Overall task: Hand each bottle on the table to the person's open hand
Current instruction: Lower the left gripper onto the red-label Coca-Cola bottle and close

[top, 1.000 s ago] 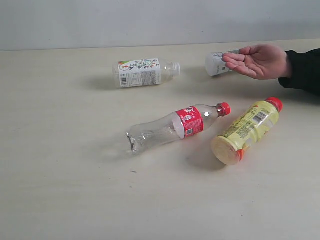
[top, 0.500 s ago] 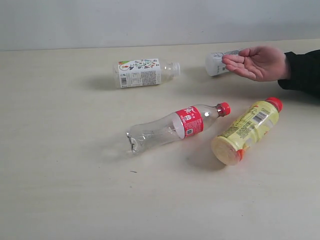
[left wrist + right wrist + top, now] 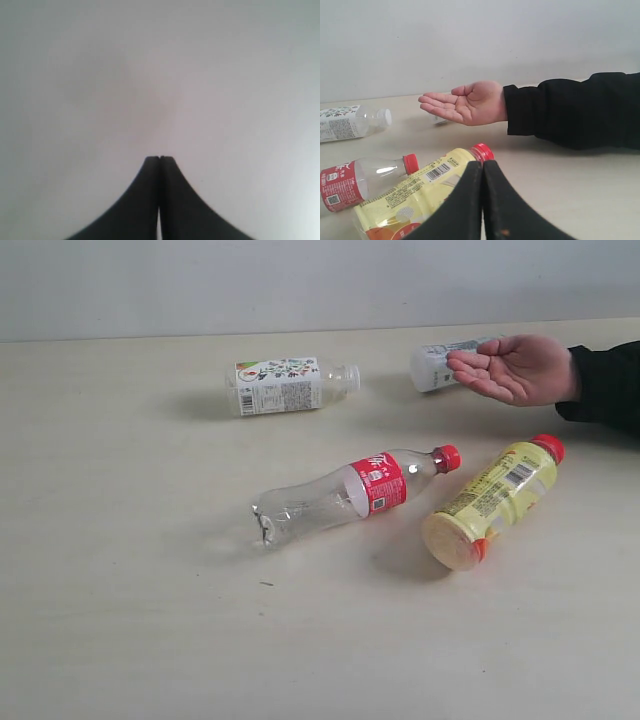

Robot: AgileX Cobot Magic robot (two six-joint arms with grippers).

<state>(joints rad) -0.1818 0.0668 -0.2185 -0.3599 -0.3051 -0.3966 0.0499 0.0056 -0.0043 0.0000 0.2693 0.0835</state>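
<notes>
Four bottles lie on their sides on the table point(image 3: 120, 570). A clear one with a red label and cap point(image 3: 355, 493) point(image 3: 355, 181) is in the middle. The yellow red-capped bottle point(image 3: 492, 502) point(image 3: 415, 192) lies to its right. A white-green labelled bottle point(image 3: 288, 384) point(image 3: 347, 121) rests at the back, and another point(image 3: 432, 366) is partly hidden behind the open hand point(image 3: 515, 365) point(image 3: 465, 102), held palm up at the back right. Neither gripper shows in the exterior view. My left gripper point(image 3: 159, 159) is shut, facing a blank pale surface. My right gripper point(image 3: 482, 163) is shut, empty, well short of the yellow bottle.
A black sleeve point(image 3: 608, 380) point(image 3: 570, 110) reaches in from the right edge. A pale wall point(image 3: 320, 280) stands behind the table's far edge.
The hand has shifted very slightly; the bottles lie where they were.
</notes>
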